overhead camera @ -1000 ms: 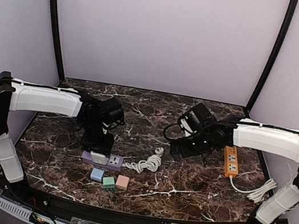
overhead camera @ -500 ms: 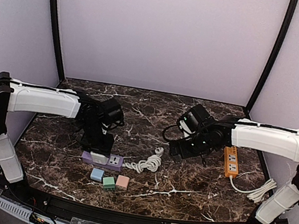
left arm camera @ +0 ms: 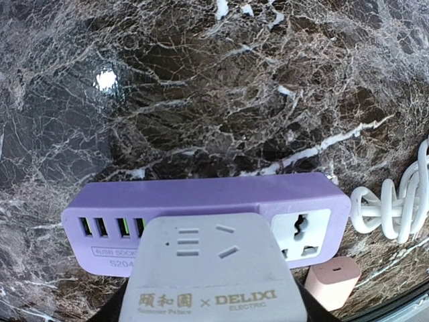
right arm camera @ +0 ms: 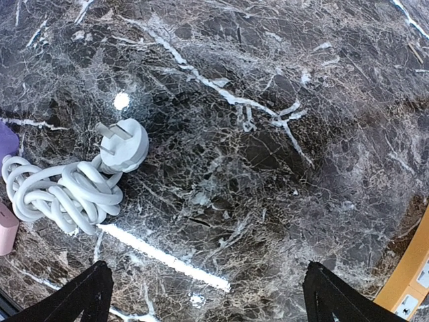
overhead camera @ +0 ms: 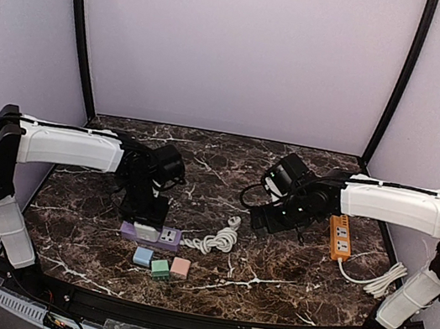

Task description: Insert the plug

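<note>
My left gripper (overhead camera: pixel 145 216) is shut on a grey DELIXI adapter (left arm camera: pixel 214 265), its black fingers showing at both lower sides of it in the left wrist view (left arm camera: pixel 214 312). The adapter sits against the top face of the purple power strip (left arm camera: pixel 201 194), covering its left socket; the right socket (left arm camera: pixel 301 235) is free. In the top view the adapter (overhead camera: pixel 142 231) rests on the strip (overhead camera: pixel 163 237). My right gripper (overhead camera: pixel 274 219) is open and empty above the bare marble (right arm camera: pixel 211 292), to the right of a white plug (right arm camera: pixel 120 146).
The strip's white cord lies coiled (overhead camera: pixel 219 239) with its plug (overhead camera: pixel 234 221) at the far end. Blue (overhead camera: pixel 142 256), green (overhead camera: pixel 160 268) and pink (overhead camera: pixel 180 267) blocks lie in front of the strip. An orange power strip (overhead camera: pixel 340 237) lies at the right.
The right gripper has shifted very slightly. The left gripper stays on the adapter at the purple strip.
</note>
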Motion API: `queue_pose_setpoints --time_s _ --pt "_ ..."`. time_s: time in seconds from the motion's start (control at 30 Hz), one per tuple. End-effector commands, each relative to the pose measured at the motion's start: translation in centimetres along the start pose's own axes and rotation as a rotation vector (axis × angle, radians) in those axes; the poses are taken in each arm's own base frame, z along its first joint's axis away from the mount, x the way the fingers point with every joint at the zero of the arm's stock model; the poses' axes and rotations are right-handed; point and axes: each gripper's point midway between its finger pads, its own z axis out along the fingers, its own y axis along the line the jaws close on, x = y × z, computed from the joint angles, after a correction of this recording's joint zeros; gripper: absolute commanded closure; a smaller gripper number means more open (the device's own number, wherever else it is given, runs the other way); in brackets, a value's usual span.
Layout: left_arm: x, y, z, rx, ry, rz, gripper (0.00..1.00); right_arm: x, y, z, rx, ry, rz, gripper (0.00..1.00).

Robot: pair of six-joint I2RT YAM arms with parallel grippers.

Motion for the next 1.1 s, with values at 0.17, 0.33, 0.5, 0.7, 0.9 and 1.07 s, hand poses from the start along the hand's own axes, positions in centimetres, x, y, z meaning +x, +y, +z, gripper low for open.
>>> queue_pose_setpoints --time_s 0.17,0.33,0.5,0.7,0.9,1.07 --pt "0.4 2.6 4.4 -0.192 0.073 0.169 0.99 -0.2 -0.7 0.0 0.031 -0.013 -0.004 0.01" --pt "0.1 0.9 5.2 -0.093 0.045 0.175 0.99 -0.3 -0.8 0.0 0.039 -0.015 -0.007 0.01" --pt "-1.4 0.1 4.5 -0.08 0.019 0.134 0.99 -0.3 -1.0 0.0 0.046 -0.018 -0.008 0.01" --pt "-5.3 -0.4 3.6 -0.047 -0.004 0.109 0.99 -0.4 -0.9 0.1 0.045 -0.016 -0.014 0.01" --pt "-7.6 -0.7 2.9 -0.044 -0.018 0.116 0.99 -0.4 -1.0 0.0 0.05 -0.018 -0.014 0.01" --pt "-6.7 0.0 4.3 -0.068 0.025 0.069 0.99 -0.3 -1.1 -0.1 0.054 -0.02 -0.013 0.01"
